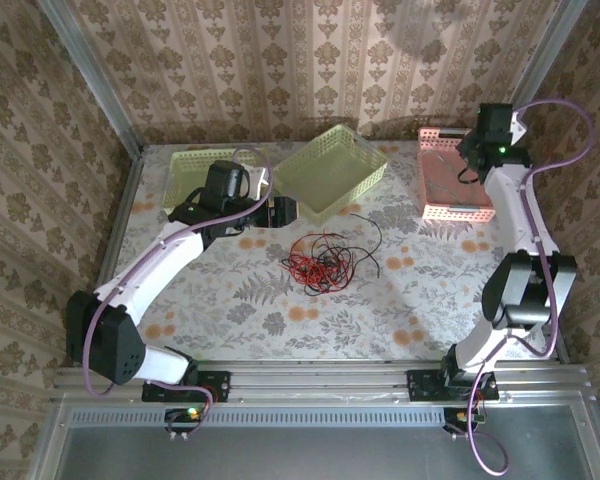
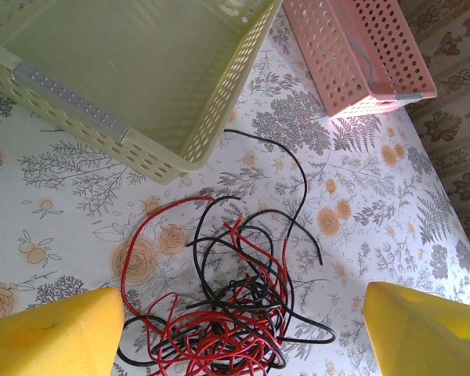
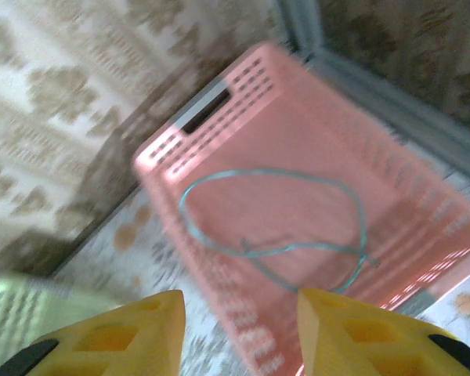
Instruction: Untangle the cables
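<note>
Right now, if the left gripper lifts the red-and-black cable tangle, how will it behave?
Probably floppy: the cable tangle lies in loose thin loops. Likely light, given such thin strands. Red and black cross heavily, so it may lift as one clump.

two yellow-green baskets [image 1: 332,168], one pink basket [image 1: 450,188], one green cable [image 3: 268,171], one red-and-black cable tangle [image 1: 318,263]

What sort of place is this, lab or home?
Likely a lab test cell dressed as a home: arms bolted to an aluminium rail, wallpaper panels in metal framing, and a floral table with baskets and tangled cables.
</note>
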`<act>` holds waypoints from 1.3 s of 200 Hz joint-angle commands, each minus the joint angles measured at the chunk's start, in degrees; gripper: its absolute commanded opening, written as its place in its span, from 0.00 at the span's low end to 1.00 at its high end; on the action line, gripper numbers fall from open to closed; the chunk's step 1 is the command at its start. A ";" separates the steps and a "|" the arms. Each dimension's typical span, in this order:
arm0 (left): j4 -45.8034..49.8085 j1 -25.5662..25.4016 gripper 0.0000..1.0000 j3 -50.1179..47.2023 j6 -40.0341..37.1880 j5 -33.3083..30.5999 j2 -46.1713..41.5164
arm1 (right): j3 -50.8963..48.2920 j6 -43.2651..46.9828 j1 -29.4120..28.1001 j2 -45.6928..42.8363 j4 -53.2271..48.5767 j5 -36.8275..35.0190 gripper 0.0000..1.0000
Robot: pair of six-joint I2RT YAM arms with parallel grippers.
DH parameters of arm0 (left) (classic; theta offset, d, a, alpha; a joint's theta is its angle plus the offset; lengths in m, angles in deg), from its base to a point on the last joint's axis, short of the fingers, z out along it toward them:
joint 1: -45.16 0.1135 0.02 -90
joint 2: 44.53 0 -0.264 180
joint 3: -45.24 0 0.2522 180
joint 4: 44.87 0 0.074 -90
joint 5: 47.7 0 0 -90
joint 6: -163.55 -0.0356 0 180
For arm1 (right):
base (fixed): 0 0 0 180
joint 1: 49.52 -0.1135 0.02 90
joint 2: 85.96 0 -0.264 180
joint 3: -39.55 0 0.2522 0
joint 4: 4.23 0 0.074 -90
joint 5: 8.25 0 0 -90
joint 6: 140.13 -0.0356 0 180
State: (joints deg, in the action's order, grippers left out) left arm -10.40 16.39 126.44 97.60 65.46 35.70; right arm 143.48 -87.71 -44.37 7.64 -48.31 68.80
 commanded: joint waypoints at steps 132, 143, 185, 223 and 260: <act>0.21 0.35 0.82 -2.09 -1.29 -7.34 -1.86 | 4.69 -8.99 -21.73 23.19 7.65 2.01 0.57; 0.20 0.25 0.82 -2.05 -1.21 -7.04 -1.67 | 5.13 -9.64 -21.65 23.78 8.31 1.59 0.56; 0.27 0.30 0.82 -1.85 -1.24 -6.54 -1.80 | 6.97 -9.52 -21.51 26.36 6.35 2.23 0.51; 0.16 0.21 0.82 -1.93 -1.25 -6.46 -2.04 | -4.64 -8.85 -22.48 18.06 12.37 2.45 0.48; 0.27 -0.36 0.82 -1.75 -1.31 -5.76 -1.83 | -17.53 -1.88 -25.87 5.64 14.42 2.25 0.48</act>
State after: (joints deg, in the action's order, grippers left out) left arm -10.16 16.34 124.96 97.34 58.92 35.35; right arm 130.68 -94.22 -67.61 23.29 -36.49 72.65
